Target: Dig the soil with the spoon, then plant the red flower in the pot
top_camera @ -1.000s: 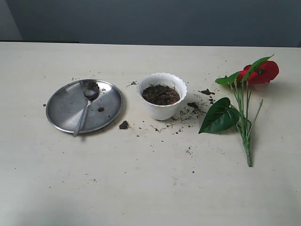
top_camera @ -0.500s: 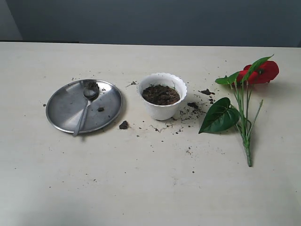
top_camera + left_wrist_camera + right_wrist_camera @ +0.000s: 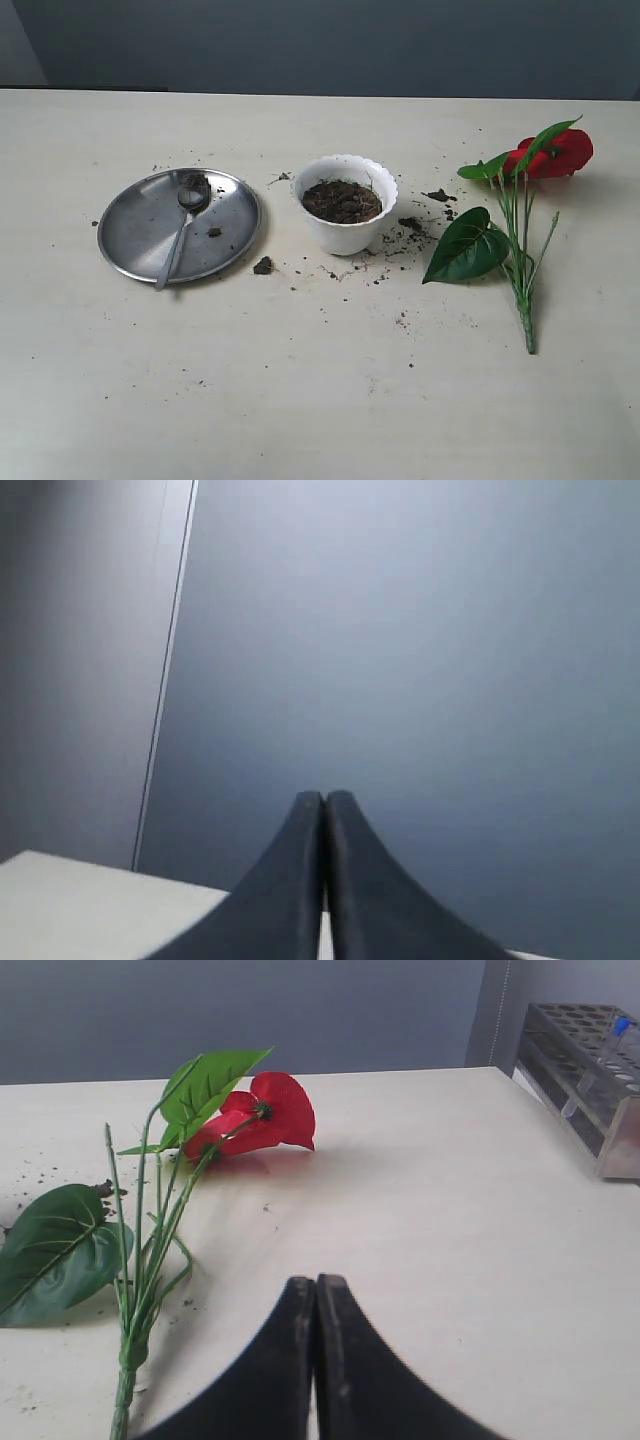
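Surface: pale cream table [image 3: 300, 400]. A dark blue-grey wall [image 3: 350, 45] runs across the top of the exterior view.

Left of centre: a round steel plate [image 3: 135, 225]. The spoon [image 3: 178, 240] lies in it. Its bowl is toward the plate's upper rim with dark earth stuck to it, and its handle runs down to the lower rim.

Centre: the pot [image 3: 345, 237], white with a scalloped rim, stands upright just right of the plate and does not touch it. The soil [image 3: 342, 201] fills it to a little below the rim. Loose crumbs [image 3: 405, 240] are scattered on the table, mostly right of and below the pot. One larger clump [image 3: 263, 265] sits between plate and pot, near the plate's lower right edge.

Right of frame: the red flower [image 3: 555, 155] lies flat on the table, well apart from the pot. The bloom is at upper right and the stem ends point toward the lower edge. One large heart-shaped leaf [image 3: 465, 247] spreads left toward the pot without touching it.

Left gripper [image 3: 323, 800]: jaws pressed together with nothing between them, seen against the wall above the table edge.

Right gripper [image 3: 315, 1285]: jaws closed tip to tip and empty, over bare table near the flower's stems, not touching them. A grid rack [image 3: 590, 1070] holding a blue-capped tube [image 3: 620, 1028] is in the same view, well apart from the flower.
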Robot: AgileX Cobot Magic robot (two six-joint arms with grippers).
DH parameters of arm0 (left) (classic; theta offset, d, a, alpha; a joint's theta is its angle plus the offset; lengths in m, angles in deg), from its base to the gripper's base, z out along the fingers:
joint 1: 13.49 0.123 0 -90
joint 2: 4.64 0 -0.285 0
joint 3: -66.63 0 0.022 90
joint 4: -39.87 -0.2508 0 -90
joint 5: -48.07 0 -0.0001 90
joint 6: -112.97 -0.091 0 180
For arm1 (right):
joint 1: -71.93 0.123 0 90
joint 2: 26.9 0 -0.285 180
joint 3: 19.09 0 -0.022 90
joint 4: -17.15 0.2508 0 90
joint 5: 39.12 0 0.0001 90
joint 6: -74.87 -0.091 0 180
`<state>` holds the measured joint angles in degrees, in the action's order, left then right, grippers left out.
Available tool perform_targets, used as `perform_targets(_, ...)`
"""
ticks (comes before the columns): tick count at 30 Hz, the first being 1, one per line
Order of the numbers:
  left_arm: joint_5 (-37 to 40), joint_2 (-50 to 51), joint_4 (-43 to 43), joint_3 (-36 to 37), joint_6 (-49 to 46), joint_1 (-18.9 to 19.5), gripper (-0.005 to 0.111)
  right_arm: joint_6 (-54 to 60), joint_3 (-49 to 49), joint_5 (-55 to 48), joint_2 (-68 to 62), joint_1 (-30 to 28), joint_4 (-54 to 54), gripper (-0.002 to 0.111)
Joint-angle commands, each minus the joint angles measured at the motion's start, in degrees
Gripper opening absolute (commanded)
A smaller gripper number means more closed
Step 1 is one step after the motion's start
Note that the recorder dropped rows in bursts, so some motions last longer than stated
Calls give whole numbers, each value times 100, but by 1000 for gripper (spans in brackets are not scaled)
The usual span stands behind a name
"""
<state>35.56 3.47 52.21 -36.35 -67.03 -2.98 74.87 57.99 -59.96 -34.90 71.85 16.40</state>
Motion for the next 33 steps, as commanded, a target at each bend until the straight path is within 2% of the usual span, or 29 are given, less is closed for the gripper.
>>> perform_targets(1,-485,-33,-208,19,0,-40,0,0,13,23,21,15,-4,0)
perform_targets(3,-558,-33,-192,19,0,-40,0,0,13,23,21,15,-4,0)
perform_targets(10,-1643,-33,-132,19,0,-40,0,0,13,23,21,15,-4,0)
perform_targets(15,-1776,-33,-266,19,936,-40,0,0,13,23,21,15,-4,0)
perform_targets(18,-1391,-33,-555,-53,886,-40,0,0,13,23,21,15,-4,0)
perform_targets(23,-833,-33,-631,-631,886,-40,0,0,13,23,21,15,-4,0)
perform_targets(28,-214,-33,-1620,-1540,1340,-40,1,0,13,23,21,15,-4,0)
perform_targets(31,373,156,-2025,-2277,1769,-40,10,0,13,23,21,15,-4,0)
perform_targets(33,604,384,-2037,-2738,1824,-40,24,0,13,23,21,15,-4,0)
